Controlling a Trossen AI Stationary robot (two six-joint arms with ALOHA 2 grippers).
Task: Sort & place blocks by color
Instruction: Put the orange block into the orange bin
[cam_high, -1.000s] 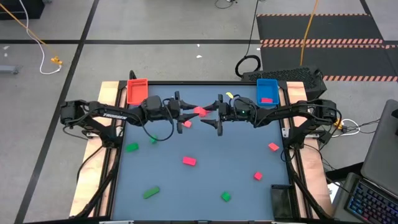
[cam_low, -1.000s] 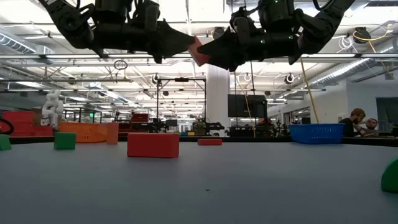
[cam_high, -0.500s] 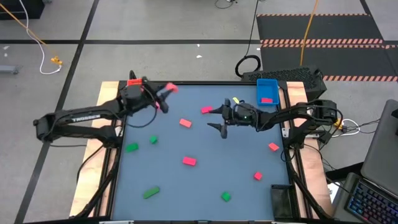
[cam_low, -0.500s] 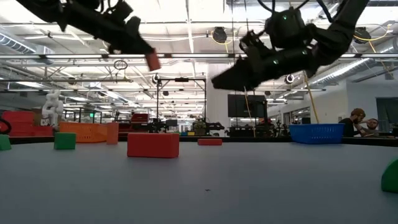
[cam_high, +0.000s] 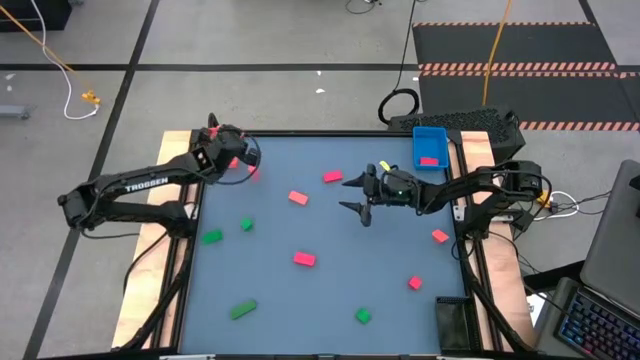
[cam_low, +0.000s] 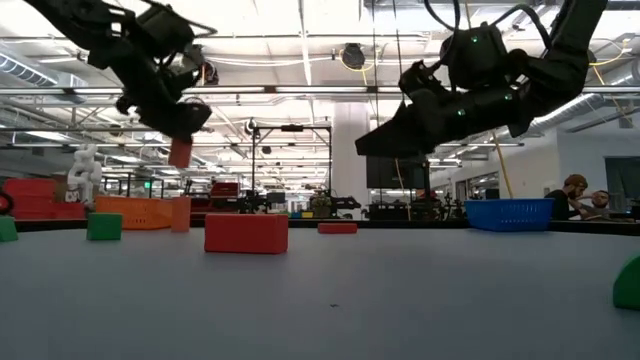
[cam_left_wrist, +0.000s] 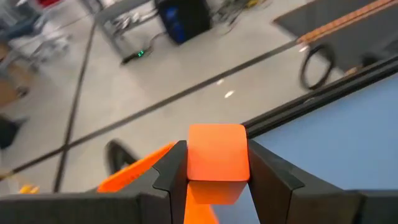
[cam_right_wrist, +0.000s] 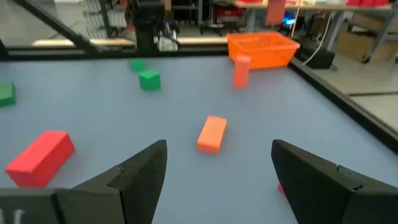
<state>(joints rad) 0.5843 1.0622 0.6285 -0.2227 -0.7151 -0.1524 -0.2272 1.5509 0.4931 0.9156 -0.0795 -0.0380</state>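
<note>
Salmon-red block (cam_left_wrist: 217, 163) sits clamped between the fingers of my left pincer (cam_left_wrist: 217, 180), and I hold it in the air just beside the red tray (cam_high: 215, 137) at the table's far left corner, not yet over it as far as I can judge from the high view. My right pincer (cam_high: 355, 193) hangs with its fingers spread wide and nothing between them, above the table's middle, well apart from the red tray and nearer the blue tray (cam_high: 429, 146).

Measured from the red tray, the work looks barely begun. I cannot see any block inside it. The blue tray, at the opposite far corner, holds one pink block (cam_high: 429, 160). Everything else lies loose on the table: a salmon-red block (cam_high: 298, 198) and a pink one (cam_high: 332, 177) near the red tray's side of the middle, two green blocks (cam_high: 211, 237) nearer than the red tray on its own side, and farther off another pink bar (cam_high: 305, 259), two reddish pieces (cam_high: 440, 236) and two more green ones (cam_high: 243, 310). I judge most of the sorting is still ahead.
</note>
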